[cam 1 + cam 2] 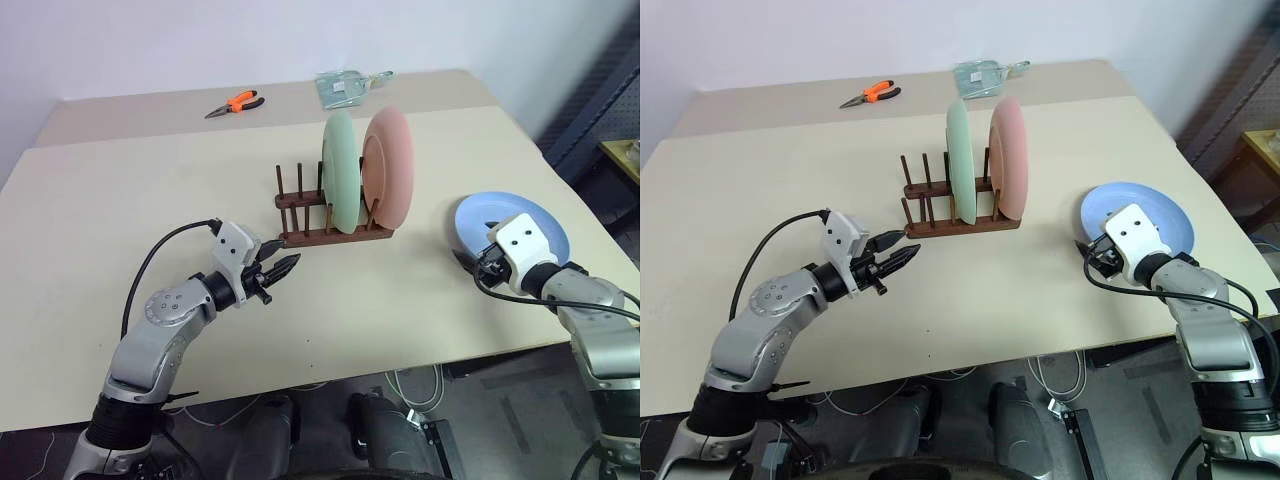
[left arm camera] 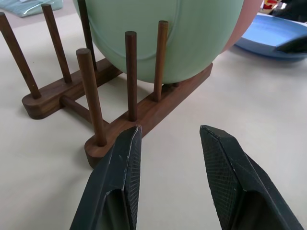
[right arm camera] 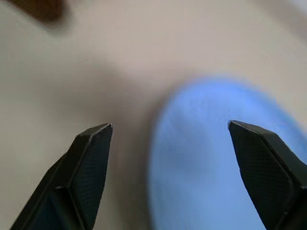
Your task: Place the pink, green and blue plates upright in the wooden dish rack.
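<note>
Right of the wooden dish rack (image 1: 335, 222), which held the green plate (image 1: 340, 170) and pink plate (image 1: 390, 165) upright, the blue plate (image 1: 535, 222) lay flat on the desk (image 1: 150, 190). The right claw (image 3: 170, 143) gaped wide over its near rim, empty; it should straddle that edge squarely before closing. The left claw (image 2: 168, 158), half open and empty, pointed at the rack's near end.

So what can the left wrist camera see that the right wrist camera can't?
Left wrist view: the wooden rack up close, with the green plate standing between its pegs, an edge of the pink plate behind it, and the left gripper, open and empty, near the rack's end.

Right wrist view: the right gripper, wide open, with the blue plate ahead of it.

Both: the blue plate lying flat on the table.
</note>
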Robot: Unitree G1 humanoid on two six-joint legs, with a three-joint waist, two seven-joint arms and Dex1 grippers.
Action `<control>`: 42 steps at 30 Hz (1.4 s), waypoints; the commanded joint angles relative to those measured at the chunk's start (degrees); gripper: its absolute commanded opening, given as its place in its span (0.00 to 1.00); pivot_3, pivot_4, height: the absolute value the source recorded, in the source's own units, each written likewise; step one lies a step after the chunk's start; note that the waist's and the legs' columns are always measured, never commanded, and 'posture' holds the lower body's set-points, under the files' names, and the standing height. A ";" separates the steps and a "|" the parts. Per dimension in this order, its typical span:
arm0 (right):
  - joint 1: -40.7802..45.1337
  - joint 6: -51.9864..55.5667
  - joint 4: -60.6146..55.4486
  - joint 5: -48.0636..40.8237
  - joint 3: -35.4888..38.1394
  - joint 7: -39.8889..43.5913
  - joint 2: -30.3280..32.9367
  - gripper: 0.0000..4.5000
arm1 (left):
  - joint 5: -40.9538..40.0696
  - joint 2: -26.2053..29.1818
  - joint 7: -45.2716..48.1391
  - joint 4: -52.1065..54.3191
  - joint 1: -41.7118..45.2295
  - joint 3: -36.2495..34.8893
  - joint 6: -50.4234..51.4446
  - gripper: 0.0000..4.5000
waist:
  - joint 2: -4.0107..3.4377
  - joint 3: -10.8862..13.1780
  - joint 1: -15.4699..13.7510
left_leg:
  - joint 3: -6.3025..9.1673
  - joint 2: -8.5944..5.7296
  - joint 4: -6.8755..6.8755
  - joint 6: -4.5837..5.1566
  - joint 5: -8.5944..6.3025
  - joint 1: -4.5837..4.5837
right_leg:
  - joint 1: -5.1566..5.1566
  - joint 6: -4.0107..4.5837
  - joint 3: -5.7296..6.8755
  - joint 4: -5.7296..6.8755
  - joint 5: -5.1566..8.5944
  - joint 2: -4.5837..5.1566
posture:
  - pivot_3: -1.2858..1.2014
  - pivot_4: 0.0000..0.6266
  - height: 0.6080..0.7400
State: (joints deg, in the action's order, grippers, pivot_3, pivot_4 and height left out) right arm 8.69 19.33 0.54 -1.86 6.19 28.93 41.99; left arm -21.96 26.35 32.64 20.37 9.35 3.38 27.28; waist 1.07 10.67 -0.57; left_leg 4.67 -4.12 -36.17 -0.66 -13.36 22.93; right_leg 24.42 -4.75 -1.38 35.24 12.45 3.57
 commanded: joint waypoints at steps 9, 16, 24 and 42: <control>5.95 -3.53 7.74 2.74 -0.57 -2.77 -2.00 0.01 | 0.79 -0.04 -0.67 3.57 -1.96 -0.71 -1.20 0.44 | -0.03 -0.02 -0.12 | 0.00 -0.01 -0.04 0.02 0.00 -0.03 | -0.07 -0.03 0.00 0.00 -0.01 0.00 | 0.52 0.24 1.00; 11.03 -9.06 1.05 0.88 2.38 -7.07 -5.05 0.01 | 2.18 0.06 -1.08 2.28 -1.59 -1.49 -2.58 0.44 | -0.13 0.02 0.34 | -0.01 0.00 -0.03 0.02 0.00 -0.06 | -0.07 -0.09 -0.01 0.02 -0.05 -0.03 | 0.52 0.24 1.00; 28.59 2.53 -16.59 -26.38 10.73 -4.31 -12.30 0.01 | 6.04 1.93 -3.55 -4.75 -0.65 -8.32 -9.25 0.44 | -0.33 0.11 1.03 | 0.14 0.03 0.07 0.01 -0.01 -0.04 | 0.03 -0.23 0.09 0.11 -0.11 -0.06 | 0.52 0.24 1.00; 40.26 18.91 -23.11 -55.06 -4.17 -17.64 -39.52 0.01 | 8.56 2.48 -6.01 -7.69 -4.10 -13.76 -13.64 0.44 | -0.35 0.07 1.25 | 0.15 0.00 0.06 0.02 -0.02 0.10 | 0.27 -0.20 0.04 0.30 -0.13 0.05 | 0.52 0.24 1.00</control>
State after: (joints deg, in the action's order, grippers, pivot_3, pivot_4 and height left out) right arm 47.67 39.01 -22.68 -56.53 2.18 12.27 3.39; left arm -13.48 28.84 27.05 10.27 5.20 -9.76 14.30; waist 0.72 10.74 0.68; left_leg 4.83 -4.12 -36.10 -0.64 -13.38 23.02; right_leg 24.69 -4.95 -1.33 35.54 12.32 3.62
